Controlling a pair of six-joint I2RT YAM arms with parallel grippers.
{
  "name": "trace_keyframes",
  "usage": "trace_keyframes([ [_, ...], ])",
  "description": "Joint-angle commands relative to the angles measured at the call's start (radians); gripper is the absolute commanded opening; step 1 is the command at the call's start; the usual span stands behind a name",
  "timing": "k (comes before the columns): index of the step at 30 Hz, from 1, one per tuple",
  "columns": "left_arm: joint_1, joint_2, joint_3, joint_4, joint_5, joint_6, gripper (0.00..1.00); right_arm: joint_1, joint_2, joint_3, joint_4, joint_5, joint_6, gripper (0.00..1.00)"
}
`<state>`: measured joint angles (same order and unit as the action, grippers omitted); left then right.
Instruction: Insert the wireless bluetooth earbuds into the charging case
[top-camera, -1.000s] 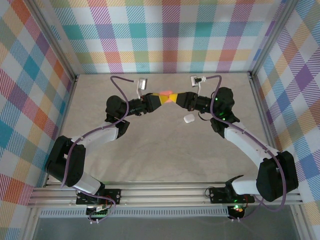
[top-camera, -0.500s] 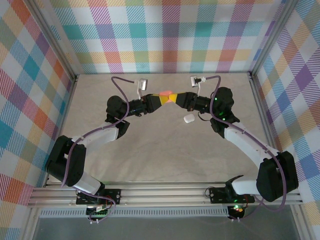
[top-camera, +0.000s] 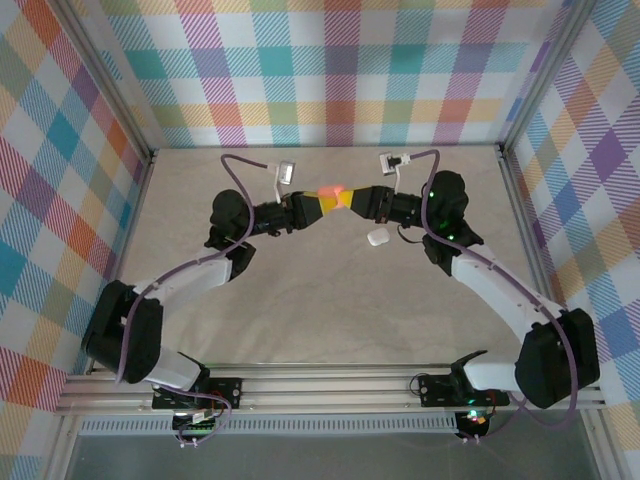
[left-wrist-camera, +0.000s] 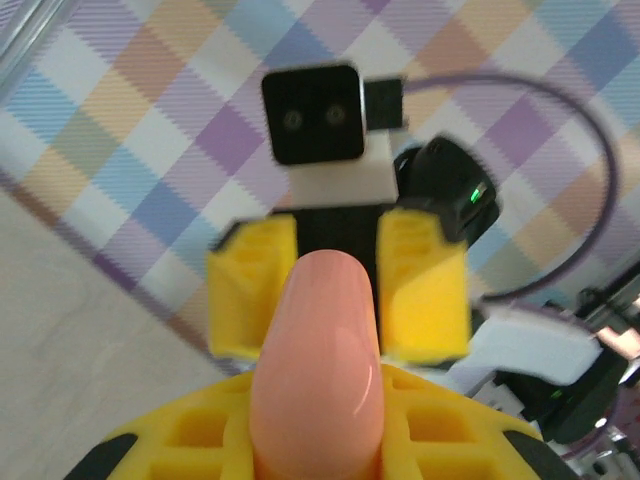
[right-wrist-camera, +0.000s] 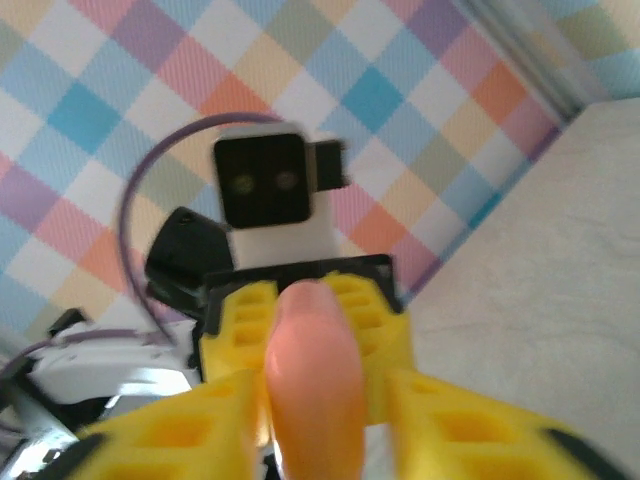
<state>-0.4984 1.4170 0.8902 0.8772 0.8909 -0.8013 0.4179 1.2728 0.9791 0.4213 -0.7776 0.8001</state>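
A salmon-pink charging case (top-camera: 332, 190) hangs in mid-air above the back middle of the table, between my two grippers, which face each other. My left gripper (top-camera: 322, 203) is shut on it: in the left wrist view the case (left-wrist-camera: 318, 340) is clamped between the yellow fingers (left-wrist-camera: 200, 440). My right gripper (top-camera: 349, 200) stands open around the case's other end. In the right wrist view the case (right-wrist-camera: 310, 370) rests against one finger, with a gap to the other finger (right-wrist-camera: 470, 430). The earbuds are out of view.
A small white pebble-like case (top-camera: 377, 238) lies on the beige table (top-camera: 300, 300) just under the right forearm. Checked walls (top-camera: 330, 70) close in the back and both sides. Purple cables (top-camera: 235, 170) loop above both wrists.
The right jaws have opened off the pink case while the left jaws have closed tighter on it. The left arm's elbow has shifted slightly left; the case stays where it was.
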Motion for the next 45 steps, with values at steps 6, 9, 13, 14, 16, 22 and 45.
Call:
trace_keyframes([
  [6,-0.035,-0.204,0.101,-0.946,0.046,0.926,0.00,-0.045,-0.167,0.238,-0.702,0.090,-0.544,0.69],
  [9,-0.035,-0.217,0.126,-1.072,0.026,1.074,0.00,-0.045,-0.159,0.280,-0.799,-0.020,-0.656,0.68],
  [13,-0.035,-0.253,0.109,-1.072,-0.024,1.149,0.00,-0.019,-0.161,0.254,-0.828,-0.064,-0.734,0.69],
  [14,-0.035,-0.258,0.103,-1.061,-0.027,1.148,0.00,0.004,-0.161,0.247,-0.842,-0.045,-0.765,0.70],
  [16,-0.035,-0.256,0.111,-1.068,-0.007,1.151,0.00,0.067,-0.156,0.241,-0.880,0.035,-0.835,0.71],
  [22,-0.034,-0.231,0.110,-1.055,0.085,1.146,0.00,0.209,-0.093,0.264,-0.945,0.248,-0.967,0.77],
  [45,-0.038,-0.228,0.049,-0.919,0.184,1.085,0.00,0.176,0.046,0.399,-0.988,0.350,-0.934,0.76],
])
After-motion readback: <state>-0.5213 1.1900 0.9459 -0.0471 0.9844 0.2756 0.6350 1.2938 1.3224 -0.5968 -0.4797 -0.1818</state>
